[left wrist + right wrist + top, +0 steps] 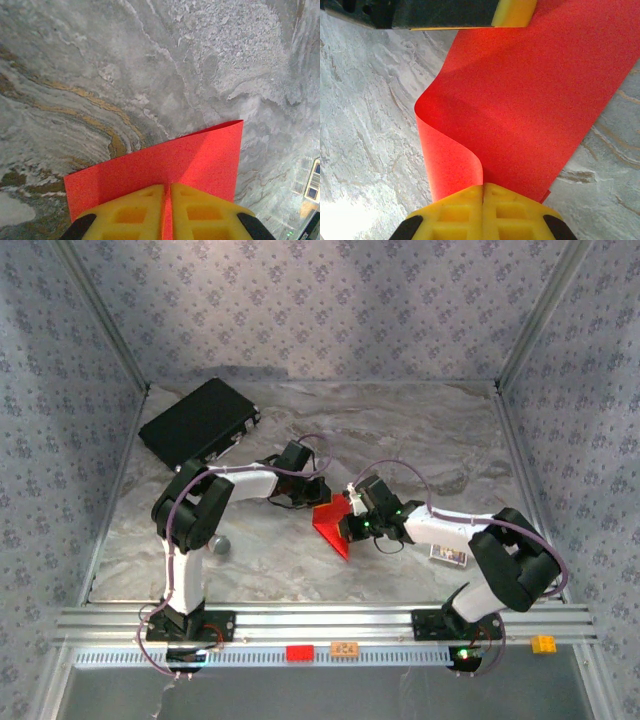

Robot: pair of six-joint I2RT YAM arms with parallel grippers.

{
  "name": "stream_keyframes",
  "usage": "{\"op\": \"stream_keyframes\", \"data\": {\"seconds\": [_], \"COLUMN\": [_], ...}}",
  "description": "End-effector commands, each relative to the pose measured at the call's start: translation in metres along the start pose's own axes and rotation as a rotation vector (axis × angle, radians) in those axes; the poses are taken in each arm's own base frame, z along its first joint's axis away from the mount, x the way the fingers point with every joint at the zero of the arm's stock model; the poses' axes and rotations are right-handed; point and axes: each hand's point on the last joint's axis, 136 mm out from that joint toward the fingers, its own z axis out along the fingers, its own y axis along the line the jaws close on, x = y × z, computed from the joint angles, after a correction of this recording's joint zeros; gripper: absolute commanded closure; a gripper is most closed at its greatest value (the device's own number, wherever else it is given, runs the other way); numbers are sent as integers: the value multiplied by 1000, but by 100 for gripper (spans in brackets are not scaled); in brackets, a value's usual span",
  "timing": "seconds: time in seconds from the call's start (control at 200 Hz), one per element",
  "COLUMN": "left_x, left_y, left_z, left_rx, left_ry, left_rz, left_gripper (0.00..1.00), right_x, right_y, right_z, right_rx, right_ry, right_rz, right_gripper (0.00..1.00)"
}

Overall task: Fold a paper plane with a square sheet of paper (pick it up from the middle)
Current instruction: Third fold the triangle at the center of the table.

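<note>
Top view, upper left of frame: black case [200, 420] flat on the bench [430, 440]. Below it, left of centre, a small grey ball [220, 543] sits just beside the left arm's upright link. Centre of frame: left pincer [322, 495] and right pincer [352, 512] meet over the red sheet [333, 527], which reads as a wedge with its tip pointing at the lower edge; can't tell whether it touches the bench. Right of it, a small card [448, 555] lies beside the right arm. Bottom rail, left to right: red block [299, 652], orange block [344, 648], yellow block [543, 643]. Left wrist view: left pincer [166, 187] clamped shut on the sheet [170, 157], yellow fingers pressed together with only the paper edge between them; sheet fans out flat toward upper right. Right wrist view: right pincer [483, 186] likewise shut on the sheet [535, 95]; the paper's left side curls over into a loop just above the fingers, and a yellow finger of the other pincer pins the sheet at the top edge.
</note>
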Motion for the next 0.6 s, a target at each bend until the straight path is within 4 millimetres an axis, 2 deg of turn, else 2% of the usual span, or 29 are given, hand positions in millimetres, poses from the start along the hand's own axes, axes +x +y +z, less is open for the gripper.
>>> {"op": "stream_keyframes", "data": {"seconds": [0.0, 0.39, 0.595], "left_x": [17, 17, 18], "left_y": [23, 22, 22], "left_z": [10, 7, 6], "left_rx": [-80, -79, -81], "left_ry": [53, 51, 50], "left_rz": [-24, -19, -18], "left_gripper": [88, 88, 88], "right_x": [3, 3, 11], "right_y": [-1, -1, -7], "right_z": [1, 3, 8], "right_rx": [7, 8, 33], "right_ry": [17, 26, 53], "right_rz": [-16, -11, 1], "right_gripper": [100, 100, 100]}}
